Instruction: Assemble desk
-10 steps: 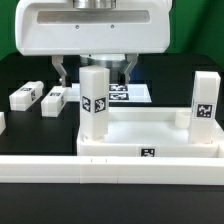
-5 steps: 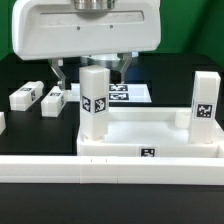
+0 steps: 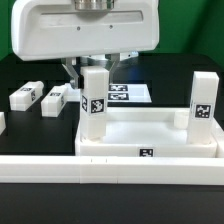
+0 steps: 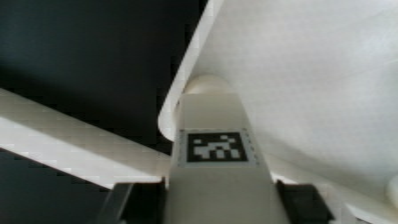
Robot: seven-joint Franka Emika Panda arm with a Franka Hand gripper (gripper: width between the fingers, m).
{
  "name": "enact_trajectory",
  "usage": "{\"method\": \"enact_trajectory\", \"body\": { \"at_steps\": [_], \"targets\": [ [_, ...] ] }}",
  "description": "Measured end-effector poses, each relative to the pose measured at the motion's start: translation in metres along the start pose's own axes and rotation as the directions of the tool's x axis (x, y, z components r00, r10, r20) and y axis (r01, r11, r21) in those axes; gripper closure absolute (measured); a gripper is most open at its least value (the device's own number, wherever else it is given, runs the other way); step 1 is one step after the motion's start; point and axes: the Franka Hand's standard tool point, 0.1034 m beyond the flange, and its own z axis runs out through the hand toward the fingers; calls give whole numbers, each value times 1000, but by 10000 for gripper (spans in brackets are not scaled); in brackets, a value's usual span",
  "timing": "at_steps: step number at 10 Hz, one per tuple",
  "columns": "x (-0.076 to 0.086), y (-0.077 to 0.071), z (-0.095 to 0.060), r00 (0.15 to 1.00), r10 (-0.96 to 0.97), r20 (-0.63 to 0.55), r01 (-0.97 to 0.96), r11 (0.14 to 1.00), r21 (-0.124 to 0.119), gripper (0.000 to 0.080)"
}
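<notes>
The top point(image 3: 150, 128) lies toward six o'clock on the tabletop point(image 3: 40, 130) in the exterior view. One leg point(image 3: 95, 105) stands upright in its eight o'clock socket and a second leg point(image 3: 203, 100) at four o'clock. My end effector point(image 3: 92, 68) straddles the head of the eight o'clock leg, and the jaws pinch it.

I judge the step is seating this leg. I want the grip centred, the leg plumb, and light downward pressure through the twist.

Two loose legs point(image 3: 25, 96) lie at nine o'clock. Only square black-and-white tags point(image 4: 215, 147) show, with no readable writing.
</notes>
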Motion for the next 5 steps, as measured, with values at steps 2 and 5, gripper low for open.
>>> {"method": "enact_trajectory", "body": {
  "at_steps": [2,5],
  "targets": [
    [0,-1,0,992,126,-1,-126,992,2,511],
    [0,-3,1,917,399,1,-399,917,11,510]
  ]
}}
